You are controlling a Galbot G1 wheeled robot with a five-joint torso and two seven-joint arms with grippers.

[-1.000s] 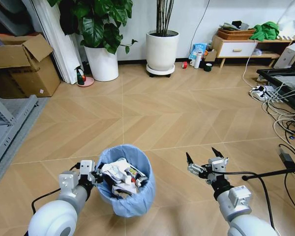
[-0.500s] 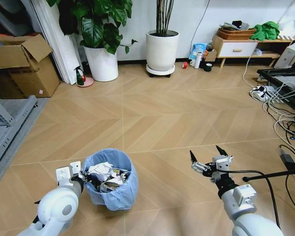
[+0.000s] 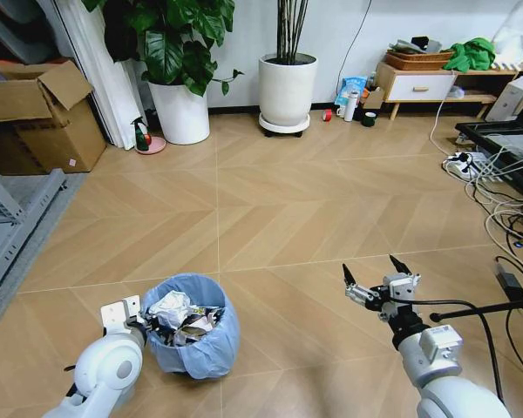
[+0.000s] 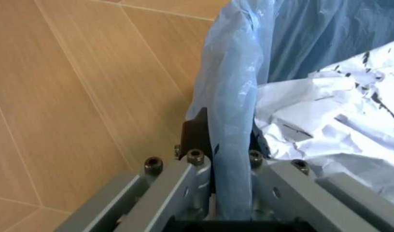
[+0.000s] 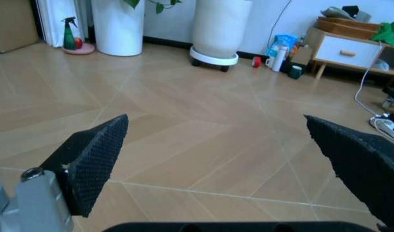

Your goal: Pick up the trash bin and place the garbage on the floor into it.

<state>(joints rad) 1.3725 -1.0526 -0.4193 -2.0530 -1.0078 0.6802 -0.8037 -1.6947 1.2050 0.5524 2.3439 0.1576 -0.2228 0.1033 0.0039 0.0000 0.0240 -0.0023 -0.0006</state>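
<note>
Left claw (image 4: 231, 193) clamps trash bin (image 3: 194, 348) rim; floor (image 3: 270, 200) ahead bare

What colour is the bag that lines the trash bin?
Light blue; the bag shows best in the head view.

We can read no text, label, brand, number or sign anywhere; the dark marks on the crumpled paper (image 4: 332, 116) inside the trash bin (image 3: 205, 344) at the lower left of the head view form no letters we can make out, and the cardboard box (image 3: 39, 113) at the upper left shows no legible print
</note>
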